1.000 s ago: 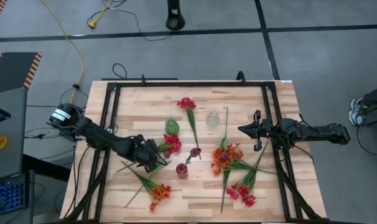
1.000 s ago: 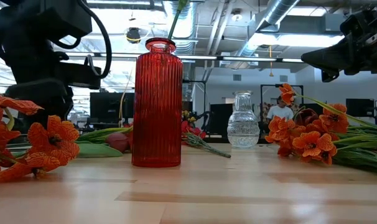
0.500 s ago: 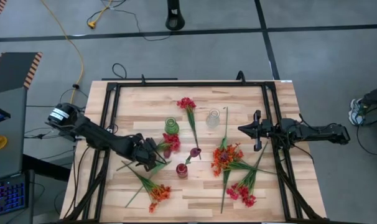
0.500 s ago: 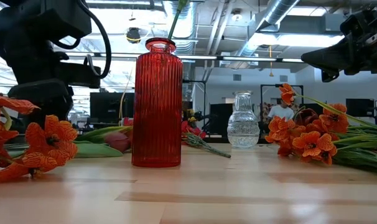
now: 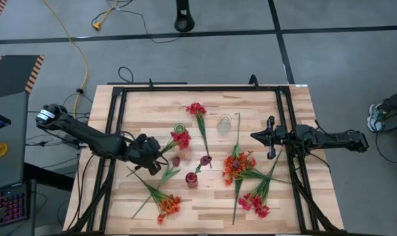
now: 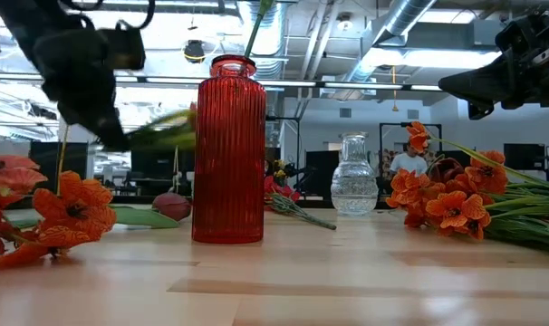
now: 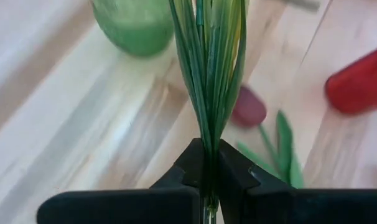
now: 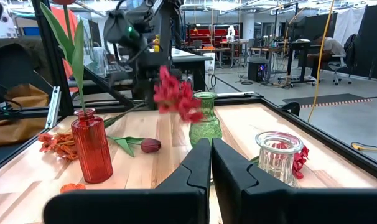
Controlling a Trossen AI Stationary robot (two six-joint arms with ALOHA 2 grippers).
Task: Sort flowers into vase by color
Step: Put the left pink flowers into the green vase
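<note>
My left gripper (image 5: 152, 148) is shut on a pinkish-red flower stem, whose red head (image 5: 181, 139) hangs in the air just near-side of the green vase (image 5: 179, 128). In the right wrist view the red head (image 8: 175, 94) floats beside the green vase (image 8: 205, 124). The red vase (image 5: 192, 179) holds one stem with leaves. A clear vase (image 5: 224, 124) stands on the table right of the green one. A maroon bud (image 7: 249, 107) lies on the table. My right gripper (image 5: 269, 137) waits shut at the table's right, touching nothing. My left gripper pinches the bundle of green stalks (image 7: 208, 149) of the pinkish-red flower between its two fingers. The stalks run forward out of the fingers, along them. The flower is lifted clear of the table and reaches roughly level from the table's left toward the green vase.
Orange flowers (image 5: 167, 204) lie near the front edge left of centre. Orange (image 5: 238, 165) and pinkish-red (image 5: 256, 204) clusters lie right of the red vase. Another red flower (image 5: 197, 109) lies at the far side. A black frame (image 5: 116, 118) rims the table.
My left gripper has risen and moved toward the table's far edge, keeping hold of the stalks. The pinkish-red flower has come off the table, lifted clear, and its head has moved toward the green vase. The right arm kept still.
</note>
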